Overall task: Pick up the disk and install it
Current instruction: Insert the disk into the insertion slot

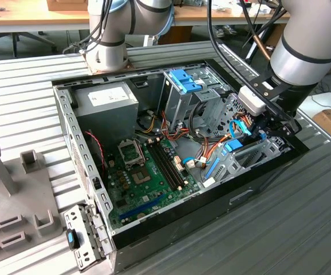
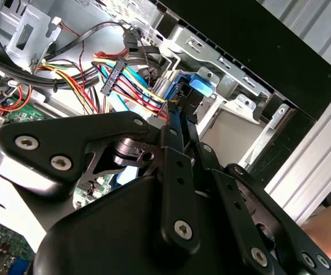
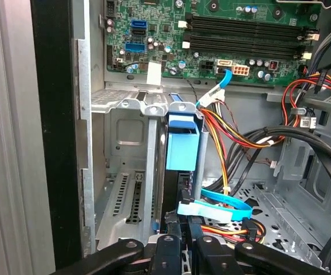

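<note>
The disk stands on edge in the metal bay at the corner of the case. Cage walls hem it in closely and cables crowd one side. The claw sits right at its end; I cannot tell whether it grips.

Ribbed table with computer case, grey fixture

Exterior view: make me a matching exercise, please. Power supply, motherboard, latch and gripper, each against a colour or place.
1. power-supply box
2. motherboard
3. latch
4. gripper

A. blue, atop the metal cage
B. down inside the case, at the exterior view's right
C. grey with a white sticker
D. green, flat on the case floor

Pairs: 1-C, 2-D, 3-A, 4-B
</note>
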`<state>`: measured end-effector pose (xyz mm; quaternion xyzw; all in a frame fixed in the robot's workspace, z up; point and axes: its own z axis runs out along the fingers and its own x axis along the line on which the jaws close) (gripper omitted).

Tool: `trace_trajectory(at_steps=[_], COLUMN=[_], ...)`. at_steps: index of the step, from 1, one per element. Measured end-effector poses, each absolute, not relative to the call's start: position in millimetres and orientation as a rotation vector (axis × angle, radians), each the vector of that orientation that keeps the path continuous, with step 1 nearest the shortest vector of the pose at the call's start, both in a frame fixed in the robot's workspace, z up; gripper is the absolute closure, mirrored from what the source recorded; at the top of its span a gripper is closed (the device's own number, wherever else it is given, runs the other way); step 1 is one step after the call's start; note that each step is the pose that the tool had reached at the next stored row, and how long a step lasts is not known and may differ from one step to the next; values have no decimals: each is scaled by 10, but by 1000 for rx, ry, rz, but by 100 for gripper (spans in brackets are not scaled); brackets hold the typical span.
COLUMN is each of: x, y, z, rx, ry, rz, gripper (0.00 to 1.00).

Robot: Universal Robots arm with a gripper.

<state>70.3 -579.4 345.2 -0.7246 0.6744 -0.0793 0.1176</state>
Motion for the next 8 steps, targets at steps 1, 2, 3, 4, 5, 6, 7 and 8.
trace_trajectory(at_steps=[1,2,3,4,5,6,7,8], x=[702,703,702,702,702,702,703,702], y=[-5794,-5794,-5794,-5794,-5794,-5794,-5794,-5794], z=[3452,3444,3438,3437,3434,3432,3425,3423], rx=[-2120,-2120,-2120,-2120,-2120,-2120,-2120,-2120], ry=[1974,1973,1974,1974,1974,1974,1973,1974], rz=[-232,-232,-232,-232,-232,-232,-232,-232], gripper=[83,83,83,83,83,83,83,83])
